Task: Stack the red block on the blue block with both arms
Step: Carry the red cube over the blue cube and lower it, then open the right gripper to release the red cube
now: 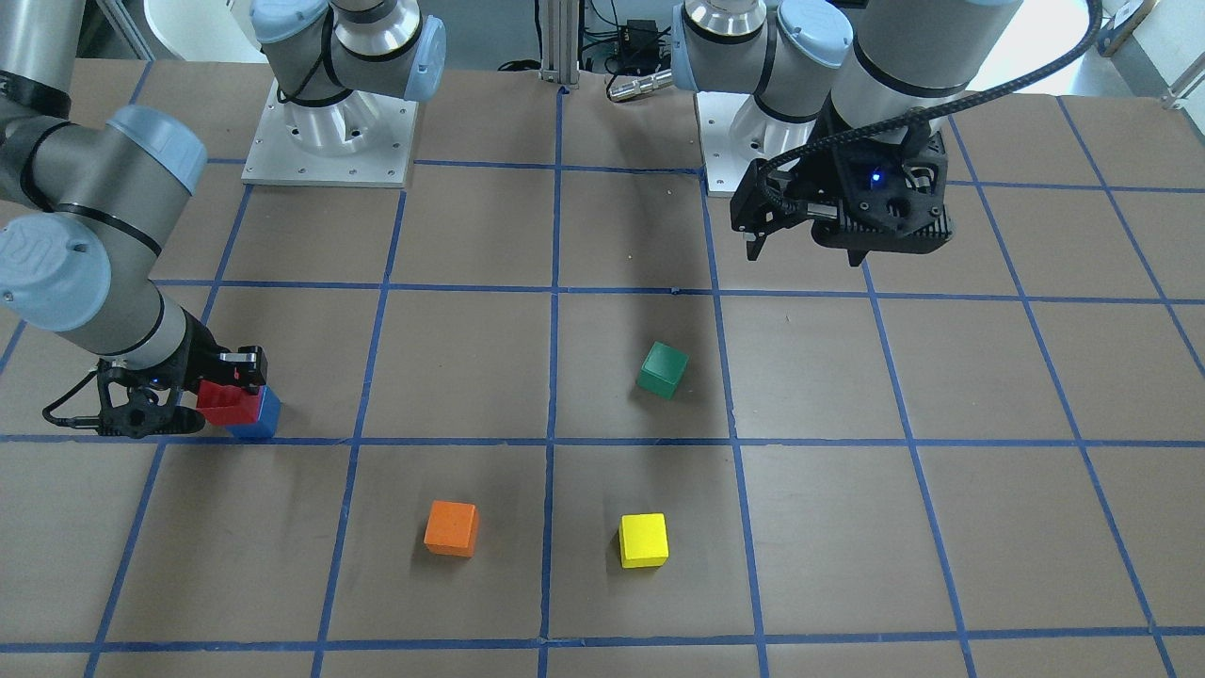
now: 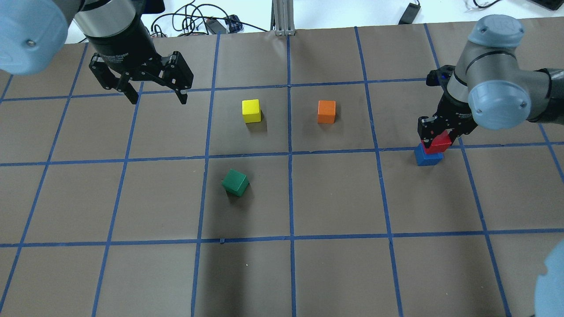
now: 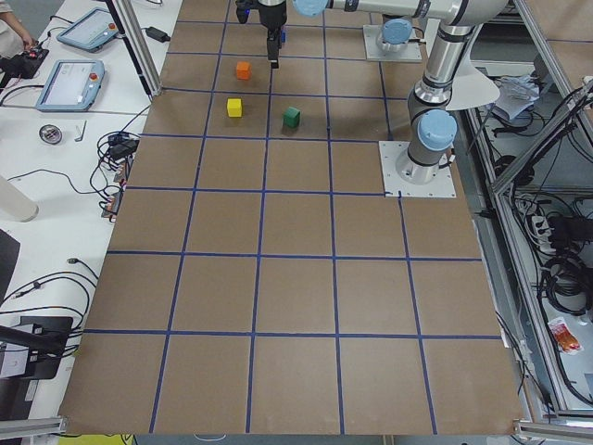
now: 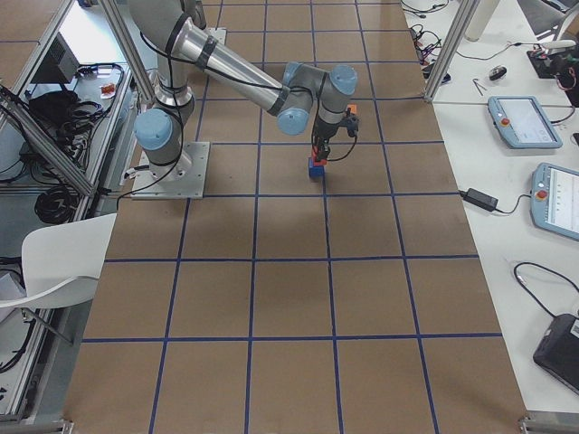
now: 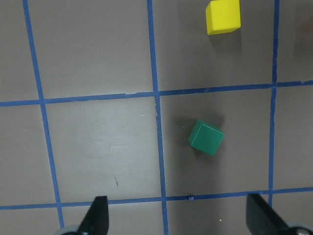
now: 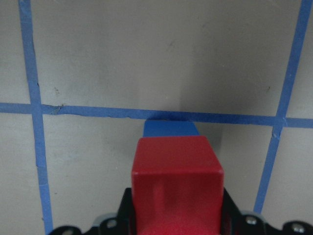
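My right gripper (image 2: 437, 134) is shut on the red block (image 2: 437, 144) and holds it just over the blue block (image 2: 426, 157), offset a little toward the arm. The blue block stands on a blue tape line. In the right wrist view the red block (image 6: 177, 183) fills the jaws and the blue block (image 6: 168, 129) peeks out beyond it. I cannot tell whether the two blocks touch. In the front view the pair shows at the left: the red block (image 1: 224, 403), the blue block (image 1: 261, 417). My left gripper (image 2: 156, 97) is open and empty, high above the table, somewhat left of centre.
A green cube (image 2: 235, 182) lies rotated near the middle of the table. A yellow cube (image 2: 251, 110) and an orange cube (image 2: 326, 111) sit farther out. The brown table (image 2: 335, 273) carries a grid of blue tape. The arm bases stand at the robot's side.
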Controlling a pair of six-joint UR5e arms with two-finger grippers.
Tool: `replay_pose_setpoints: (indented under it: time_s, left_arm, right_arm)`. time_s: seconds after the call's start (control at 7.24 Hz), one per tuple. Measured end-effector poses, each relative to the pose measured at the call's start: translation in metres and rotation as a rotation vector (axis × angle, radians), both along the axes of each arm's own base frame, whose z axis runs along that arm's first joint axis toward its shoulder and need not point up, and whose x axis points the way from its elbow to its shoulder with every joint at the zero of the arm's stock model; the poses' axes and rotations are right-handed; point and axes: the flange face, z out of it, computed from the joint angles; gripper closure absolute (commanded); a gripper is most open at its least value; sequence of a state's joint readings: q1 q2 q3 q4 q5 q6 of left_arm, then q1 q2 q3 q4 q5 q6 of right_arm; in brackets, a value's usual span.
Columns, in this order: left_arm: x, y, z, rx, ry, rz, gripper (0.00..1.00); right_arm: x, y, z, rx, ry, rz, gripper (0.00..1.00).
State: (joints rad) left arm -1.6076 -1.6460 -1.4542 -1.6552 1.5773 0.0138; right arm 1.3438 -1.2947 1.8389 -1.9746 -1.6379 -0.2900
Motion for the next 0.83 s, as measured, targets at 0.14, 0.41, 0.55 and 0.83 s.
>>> replay_pose_setpoints:
  time_s: [0.14, 0.41, 0.55, 0.83]
  left_arm:
    - [-0.0001, 0.0, 0.0, 0.0, 0.001, 0.0, 0.0]
    - [-0.0002, -0.0001, 0.0004, -0.001, 0.002, 0.0, 0.0]
    - [-0.0002, -0.0002, 0.0009, -0.002, 0.002, 0.0, 0.0]
    - [-0.0002, -0.0002, 0.0014, -0.003, 0.002, 0.0, 0.0]
  right_arm:
    - [0.0, 0.0001, -0.0001, 0.0, 0.0, 0.0, 0.45]
    - [0.0001, 0.0006, -0.0007, 0.003, 0.0, 0.0, 0.12]
    - [0.0002, 0.0009, -0.001, 0.005, -0.001, 0.0, 0.12]
    - [0.0001, 0.0016, -0.0015, 0.012, 0.0, 0.0, 0.02]
